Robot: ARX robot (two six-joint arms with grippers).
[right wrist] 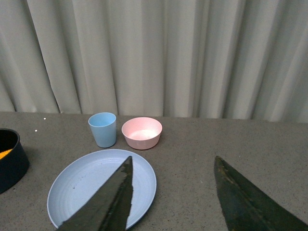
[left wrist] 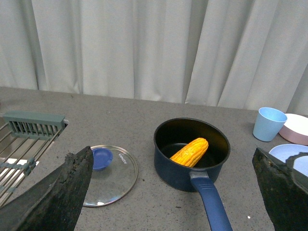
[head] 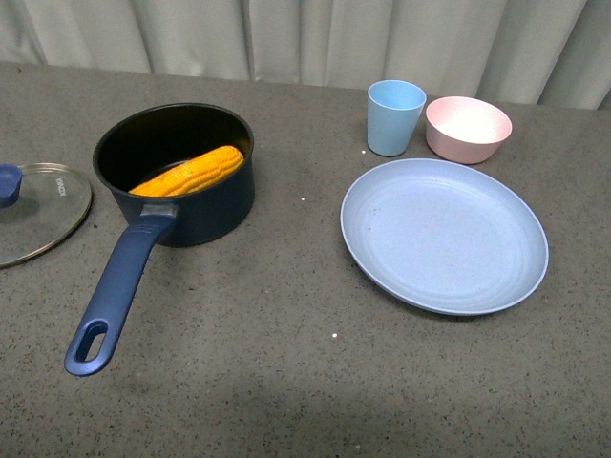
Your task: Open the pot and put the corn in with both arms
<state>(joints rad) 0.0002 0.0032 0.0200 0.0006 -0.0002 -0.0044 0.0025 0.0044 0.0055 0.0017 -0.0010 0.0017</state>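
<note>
Corn — the yellow-orange kerneled cob [head: 189,172] — lies tilted inside your uncovered navy-blue round saucepan [head: 200,205], its glass lid [head: 40,212] beside it; both grippers [left wrist: 168,192] [right wrist: 171,192] hang spread and empty — careless retreat could clip the long handle
</note>
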